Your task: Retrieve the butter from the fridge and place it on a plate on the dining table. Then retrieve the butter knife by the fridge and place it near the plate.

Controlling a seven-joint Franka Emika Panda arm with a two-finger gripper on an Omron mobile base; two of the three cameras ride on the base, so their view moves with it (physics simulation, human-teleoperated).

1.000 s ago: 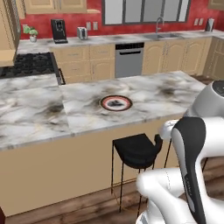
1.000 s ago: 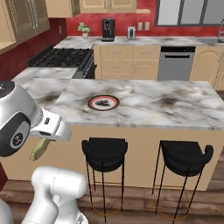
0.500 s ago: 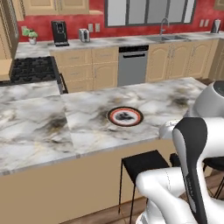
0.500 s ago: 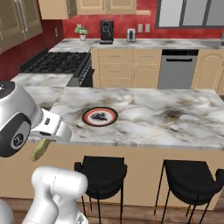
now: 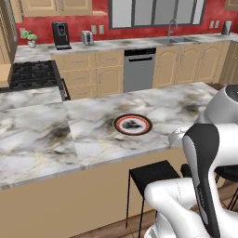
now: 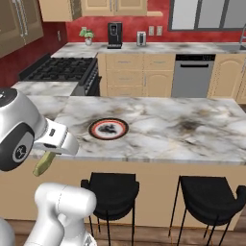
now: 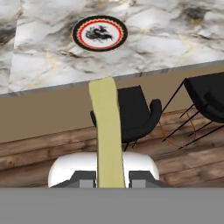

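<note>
Item: butter, in transit to plate
The olive-yellow stick is held clamped between the nearly closed fingers of the gripper, seen below the edge of the dining table in front of a black stool; the plate lies empty on the marble, well apart. For a clean placement, the stick is best lifted clear of the table edge, carried over the pale centre, lowered until it rests flat, and only then released
</note>
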